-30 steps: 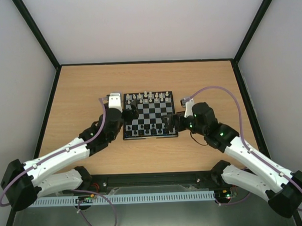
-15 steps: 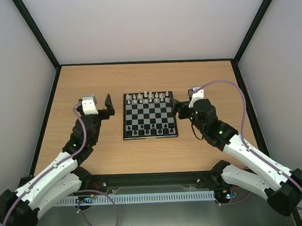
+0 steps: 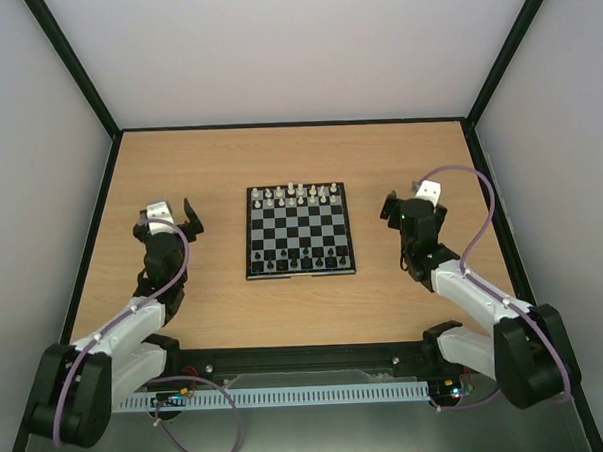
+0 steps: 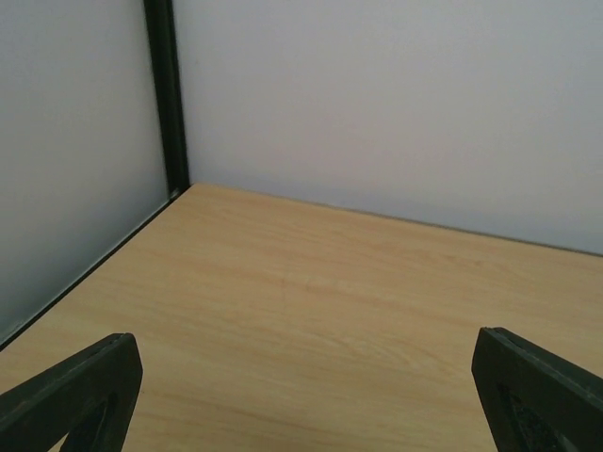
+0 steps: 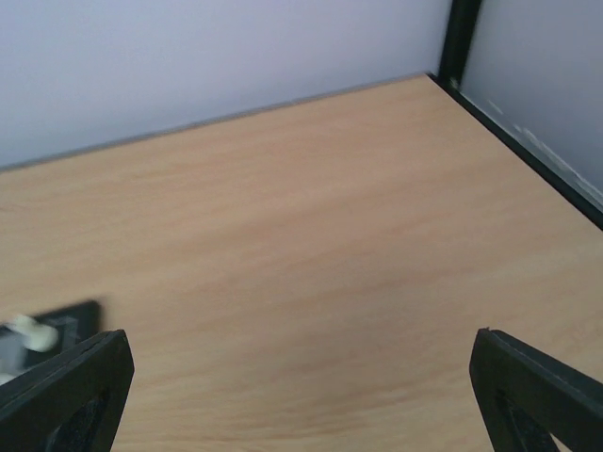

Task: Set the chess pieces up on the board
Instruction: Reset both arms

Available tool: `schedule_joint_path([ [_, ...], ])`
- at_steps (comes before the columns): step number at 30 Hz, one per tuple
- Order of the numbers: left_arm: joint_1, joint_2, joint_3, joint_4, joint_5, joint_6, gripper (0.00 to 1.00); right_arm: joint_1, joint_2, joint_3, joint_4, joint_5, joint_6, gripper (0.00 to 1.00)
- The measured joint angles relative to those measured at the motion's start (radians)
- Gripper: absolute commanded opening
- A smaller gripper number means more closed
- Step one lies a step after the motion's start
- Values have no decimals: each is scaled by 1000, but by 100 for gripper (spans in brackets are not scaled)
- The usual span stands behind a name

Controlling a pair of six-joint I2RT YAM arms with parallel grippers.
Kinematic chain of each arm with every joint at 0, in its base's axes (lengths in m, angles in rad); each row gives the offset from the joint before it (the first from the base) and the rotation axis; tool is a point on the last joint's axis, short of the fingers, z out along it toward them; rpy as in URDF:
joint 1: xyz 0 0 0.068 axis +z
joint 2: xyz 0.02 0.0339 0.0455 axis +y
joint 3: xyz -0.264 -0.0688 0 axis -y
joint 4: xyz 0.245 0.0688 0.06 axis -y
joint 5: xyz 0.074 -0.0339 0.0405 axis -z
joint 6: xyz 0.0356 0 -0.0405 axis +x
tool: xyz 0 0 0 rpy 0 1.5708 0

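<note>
The board (image 3: 299,232) lies in the middle of the wooden table. Tiny black chess pieces (image 3: 295,264) stand along its near rows, and small white pieces (image 3: 296,194) line its far rows. My left gripper (image 3: 167,221) is well to the left of the board, open and empty. In the left wrist view the gripper (image 4: 306,405) has only bare wood between its wide-apart fingertips (image 4: 73,394). My right gripper (image 3: 408,205) is to the right of the board, open and empty. In the right wrist view the gripper (image 5: 301,400) is over bare table, with a board corner (image 5: 68,318) at the left edge.
Black frame posts and pale walls enclose the table on three sides. The table's left edge (image 4: 85,273) and right edge (image 5: 528,155) run close to each gripper. Both arms reach forward from their bases at the near edge.
Both grippers have pulled away from the board's sides, the left one going left and the right one going right. Both stayed open.
</note>
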Motion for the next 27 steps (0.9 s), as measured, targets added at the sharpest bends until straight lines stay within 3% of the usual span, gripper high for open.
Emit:
schedule_joint_path([
  [5,83,150,-36,107,17,-9,99,-72,109,-134,193,10,-26,99],
  [12,144,286,-37,206,50,0,99,-84,244,-153,420,0,-97,99],
  [27,221,490,39,272,88,-3,99,-135,413,-117,645,-61,-156,99],
])
